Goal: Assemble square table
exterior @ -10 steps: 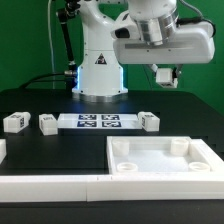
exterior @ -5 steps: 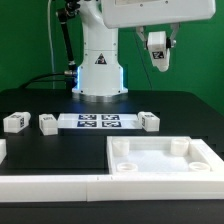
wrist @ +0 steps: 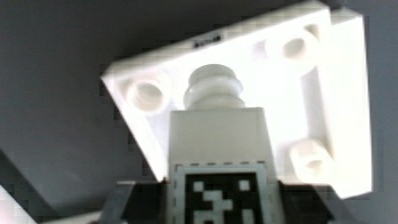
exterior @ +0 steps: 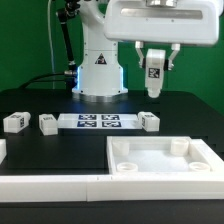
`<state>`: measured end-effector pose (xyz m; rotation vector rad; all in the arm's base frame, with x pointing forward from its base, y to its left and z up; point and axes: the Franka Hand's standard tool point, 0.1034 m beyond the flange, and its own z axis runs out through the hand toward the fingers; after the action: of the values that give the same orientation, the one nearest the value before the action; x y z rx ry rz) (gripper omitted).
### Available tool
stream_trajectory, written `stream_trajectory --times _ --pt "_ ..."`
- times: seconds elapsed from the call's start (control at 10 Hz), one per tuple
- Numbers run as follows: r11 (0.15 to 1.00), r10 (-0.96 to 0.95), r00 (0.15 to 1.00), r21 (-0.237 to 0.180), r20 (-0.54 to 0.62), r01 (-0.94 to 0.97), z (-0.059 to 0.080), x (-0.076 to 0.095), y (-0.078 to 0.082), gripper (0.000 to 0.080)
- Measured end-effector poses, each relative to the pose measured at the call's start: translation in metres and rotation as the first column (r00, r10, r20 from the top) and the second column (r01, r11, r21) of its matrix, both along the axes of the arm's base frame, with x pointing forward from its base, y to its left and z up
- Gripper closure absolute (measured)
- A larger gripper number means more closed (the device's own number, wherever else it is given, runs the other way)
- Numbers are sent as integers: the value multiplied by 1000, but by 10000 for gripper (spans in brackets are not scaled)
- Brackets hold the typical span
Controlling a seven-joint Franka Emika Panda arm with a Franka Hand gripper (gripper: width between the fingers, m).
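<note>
The large white square plastic panel with a raised rim (exterior: 160,158) lies flat on the black counter (exterior: 60,150), at about five o'clock in the exterior view. Round raised sockets sit in its corners.

At twelve o'clock of the panel, well clear of it in the air, hangs a small white block leg bearing a black-and-white square tag (exterior: 153,80). The hand (exterior: 154,60) is clenched on this held leg, one finger on each side. The leg is roughly upright, tag facing the camera. The wrist view shows the held leg (wrist: 217,135) ending in a rounded peg, with the panel (wrist: 267,70) below it. How far apart they are cannot be told from that view.

Three loose legs of the same kind rest on the counter beyond the panel. One (exterior: 149,121) is near the far rim at twelve o'clock of the panel, and two (exterior: 47,123) (exterior: 15,122) stand well apart from it at about ten o'clock. The marker board (exterior: 98,122) lies flat between the nearer of those two and the first.

A long white bar (exterior: 50,186) edges the counter at seven o'clock. The arm's white base (exterior: 98,68) stands at twelve o'clock, before a green backdrop (exterior: 25,45).
</note>
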<state>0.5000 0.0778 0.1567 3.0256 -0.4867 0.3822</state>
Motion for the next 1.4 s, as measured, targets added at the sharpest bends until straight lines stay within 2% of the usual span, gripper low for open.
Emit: stream_trajectory --times 0.1,0.2,0.3,0.4,0.5,0.6,0.8,0.9,1.0,1.1,1.2,1.3,1.4 --pt "1000 13 998 10 68 -14 -9 9 18 514" --pt "998 -36 992 58 118 29 -13 10 45 514" --pt "991 -69 986 126 155 50 -9 12 68 514" --pt "991 -51 982 131 183 27 2 14 71 514" --pt "992 -42 977 122 209 17 28 19 62 514" --pt "991 -45 976 132 212 17 41 22 57 514" --pt "990 -34 975 142 220 3 58 28 49 514" --pt "995 19 975 96 220 -41 66 33 33 514" --pt "996 47 973 59 227 -62 78 47 14 514" --pt "996 72 967 38 244 -84 92 63 2 514" --pt "998 33 963 42 266 -46 92 75 3 514" --pt "998 29 964 39 264 -40 76 79 15 514" --pt "996 -9 961 85 277 -15 62 80 34 514"
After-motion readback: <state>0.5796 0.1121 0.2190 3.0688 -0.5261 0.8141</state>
